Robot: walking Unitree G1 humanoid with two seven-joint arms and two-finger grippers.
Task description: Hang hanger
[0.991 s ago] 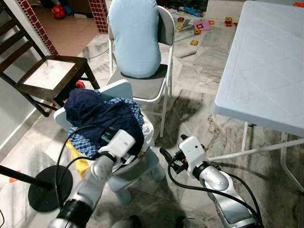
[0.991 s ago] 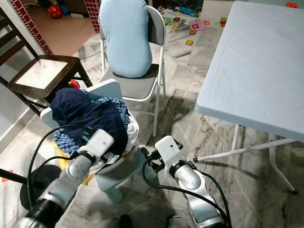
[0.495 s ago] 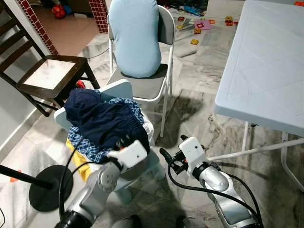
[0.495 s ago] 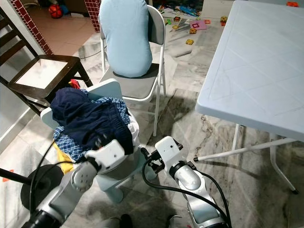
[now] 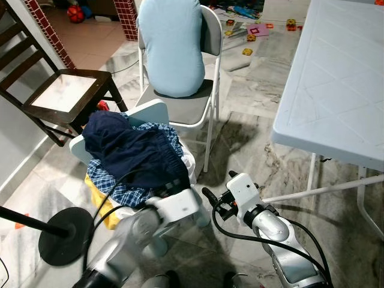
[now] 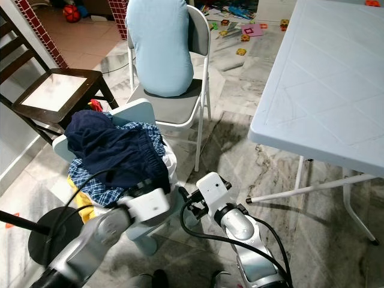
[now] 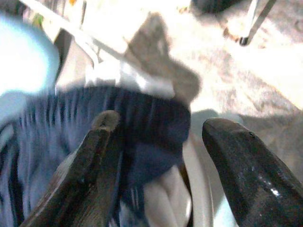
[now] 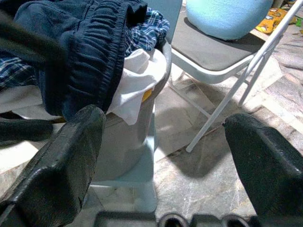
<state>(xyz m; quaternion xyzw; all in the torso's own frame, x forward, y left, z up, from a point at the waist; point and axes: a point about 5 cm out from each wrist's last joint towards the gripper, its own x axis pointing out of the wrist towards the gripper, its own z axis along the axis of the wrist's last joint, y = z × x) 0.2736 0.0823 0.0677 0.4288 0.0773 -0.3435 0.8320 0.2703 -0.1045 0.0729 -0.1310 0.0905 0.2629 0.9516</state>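
Grippers are sitting nearest the camera, low in the head views. The left gripper (image 7: 156, 156), at about 7 o'clock, is spreading its two black fingers wide with nothing between them, pointing at the dark navy garment (image 5: 129, 150) as if lining up for a reach into the pile. The right gripper (image 8: 165, 156), at about 5 o'clock, is likewise gaping and empty, waiting beside the small pale chair (image 5: 147, 114), probably keeping clear of the other arm.

Just beyond them, at about 9 o'clock, the navy garment is lying heaped over a blue plaid cloth (image 5: 114, 183), with something white (image 8: 135, 78) and something yellow (image 5: 99, 195) poking out below; the chair seems to be serving as a laundry dump. No hanger is visible anywhere, so it may be buried in that heap.

A black stand base (image 5: 63, 236) is resting at 8 o'clock. Farther off, a folding chair (image 5: 207, 72) carrying a pale blue cushion (image 5: 171, 42) is standing at 12 o'clock, a white table (image 5: 336, 78) at 2 o'clock, and a dark wooden chair (image 5: 63, 96) at 10 o'clock.
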